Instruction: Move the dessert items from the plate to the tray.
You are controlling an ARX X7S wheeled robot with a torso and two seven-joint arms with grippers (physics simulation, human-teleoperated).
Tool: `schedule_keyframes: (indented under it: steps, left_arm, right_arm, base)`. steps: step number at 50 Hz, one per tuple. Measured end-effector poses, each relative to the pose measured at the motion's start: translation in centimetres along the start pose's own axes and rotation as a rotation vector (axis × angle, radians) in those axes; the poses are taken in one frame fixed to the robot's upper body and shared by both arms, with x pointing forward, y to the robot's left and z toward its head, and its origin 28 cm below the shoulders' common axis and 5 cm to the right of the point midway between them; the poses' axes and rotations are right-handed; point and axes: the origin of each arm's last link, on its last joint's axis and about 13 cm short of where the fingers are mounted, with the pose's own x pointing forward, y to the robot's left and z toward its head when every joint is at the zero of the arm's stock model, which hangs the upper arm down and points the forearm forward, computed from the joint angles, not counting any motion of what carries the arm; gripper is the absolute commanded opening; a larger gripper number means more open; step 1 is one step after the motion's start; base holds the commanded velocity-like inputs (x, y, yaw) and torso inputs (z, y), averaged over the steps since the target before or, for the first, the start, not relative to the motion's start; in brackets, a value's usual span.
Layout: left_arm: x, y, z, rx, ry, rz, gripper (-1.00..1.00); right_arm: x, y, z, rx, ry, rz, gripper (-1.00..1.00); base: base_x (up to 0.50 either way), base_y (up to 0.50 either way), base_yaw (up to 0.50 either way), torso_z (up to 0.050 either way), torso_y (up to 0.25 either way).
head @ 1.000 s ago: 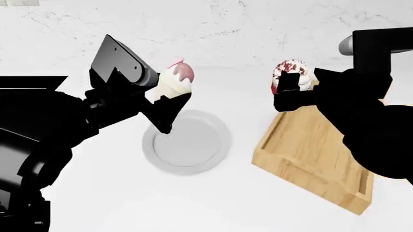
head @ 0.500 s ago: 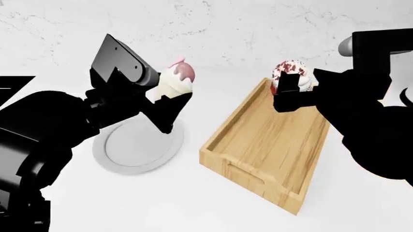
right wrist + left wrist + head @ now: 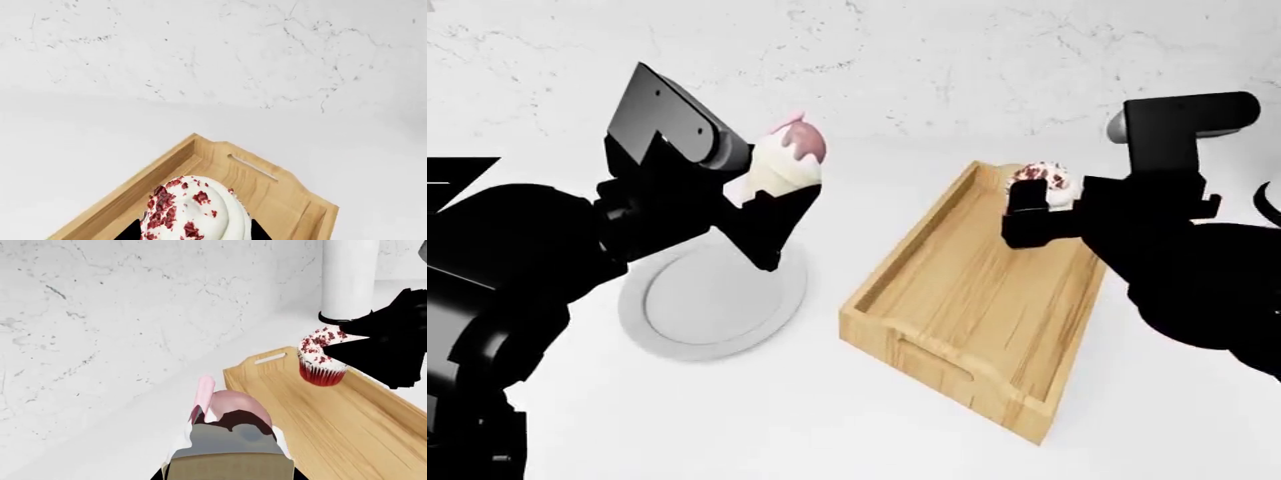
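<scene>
Since half a second ago the right tool [image 3: 1030, 212] has dropped with the cupcake [image 3: 1042, 179], which now sits lower over the far end of the tray [image 3: 954, 300] than before; the plate [image 3: 694, 310] and tray lie where they did, and the left arm has barely shifted. That right tool is clamped around the cupcake, whose red wrapper shows in the left wrist view hanging clear above the wooden floor of the tray, not touching it. From the right wrist view its white frosting and red sprinkles fill the near edge, with the tray's far slot handle beyond. The left tool [image 3: 767, 215] is closed on the cone pastry [image 3: 781, 165], held up in the air with its pink top uppermost, above the far edge of the white plate on the counter [image 3: 761, 420] and to the left of the tray. The plate itself lies bare just beside the tray's near left corner.
</scene>
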Motion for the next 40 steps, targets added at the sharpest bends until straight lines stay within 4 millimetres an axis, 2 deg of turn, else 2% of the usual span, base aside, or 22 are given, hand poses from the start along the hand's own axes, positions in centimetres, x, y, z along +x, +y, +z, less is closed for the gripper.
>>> schedule_keyframes:
  steps: [15,40]
  left_arm:
    - [0.0,-0.1,0.1,-0.001,-0.002,-0.002,-1.00]
    - [-0.1,-0.2,0.1,0.000,-0.002,-0.003,-1.00]
  right_arm:
    - [1.7,-0.8,-1.2,0.012,0.058,-0.032,-1.00]
    - [3.3,-1.0,-2.2,0.009,0.115,-0.027,-1.00]
  base:
    - [0.00,0.00,0.00,0.001,0.001]
    - [0.00,0.00,0.00,0.000,0.000]
